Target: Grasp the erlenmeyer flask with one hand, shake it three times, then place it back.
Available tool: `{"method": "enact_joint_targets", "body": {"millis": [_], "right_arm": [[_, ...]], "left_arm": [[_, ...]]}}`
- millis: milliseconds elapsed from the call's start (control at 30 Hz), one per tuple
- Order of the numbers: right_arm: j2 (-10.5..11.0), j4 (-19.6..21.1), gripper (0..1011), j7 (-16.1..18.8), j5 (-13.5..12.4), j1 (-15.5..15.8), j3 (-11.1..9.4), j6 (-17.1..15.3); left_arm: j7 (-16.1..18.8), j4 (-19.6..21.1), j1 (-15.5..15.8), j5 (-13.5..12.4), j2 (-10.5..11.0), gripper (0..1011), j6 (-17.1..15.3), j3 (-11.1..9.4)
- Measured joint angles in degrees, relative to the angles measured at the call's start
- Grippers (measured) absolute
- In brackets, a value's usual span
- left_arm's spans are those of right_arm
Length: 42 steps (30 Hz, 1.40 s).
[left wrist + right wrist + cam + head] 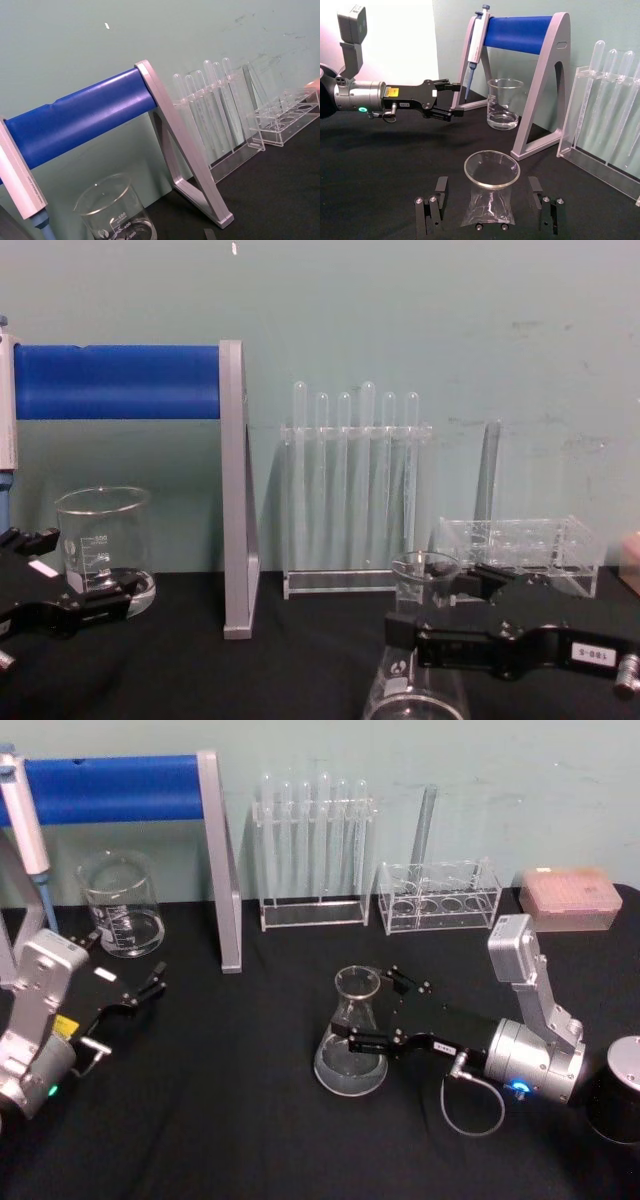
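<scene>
- While straddling the erlenmeyer flask (350, 1055) mid-bench (250, 1120), fingers spread, off the glass: seemingly the grasp step for right gripper (368, 1006).
- Next, probably: pinch neck squarely, lift.
- Left gripper (456, 99): parked, fingers spread, left edge.

The erlenmeyer flask (350, 1038), clear glass with a wide round base, a narrow neck, a flared rim and a small white printed mark, stands upright on the black tabletop (250, 1120), a little right of centre. The right pincer (372, 1008), black and blocky with a small white number label, reaches in low from the right. Its fingers are spread to either side of the flask's neck, with a gap at each side.
</scene>
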<state>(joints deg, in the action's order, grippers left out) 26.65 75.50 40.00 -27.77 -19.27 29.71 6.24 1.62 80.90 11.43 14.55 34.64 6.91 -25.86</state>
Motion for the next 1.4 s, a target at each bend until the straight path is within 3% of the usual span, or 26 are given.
{"method": "enact_joint_targets", "body": {"millis": [1400], "right_arm": [[-0.1,0.1,1000,-0.3,0.1,0.1,0.1,0.1]], "left_arm": [[0.0,0.0,0.0,0.0,0.0,1001,0.0,0.0]]}}
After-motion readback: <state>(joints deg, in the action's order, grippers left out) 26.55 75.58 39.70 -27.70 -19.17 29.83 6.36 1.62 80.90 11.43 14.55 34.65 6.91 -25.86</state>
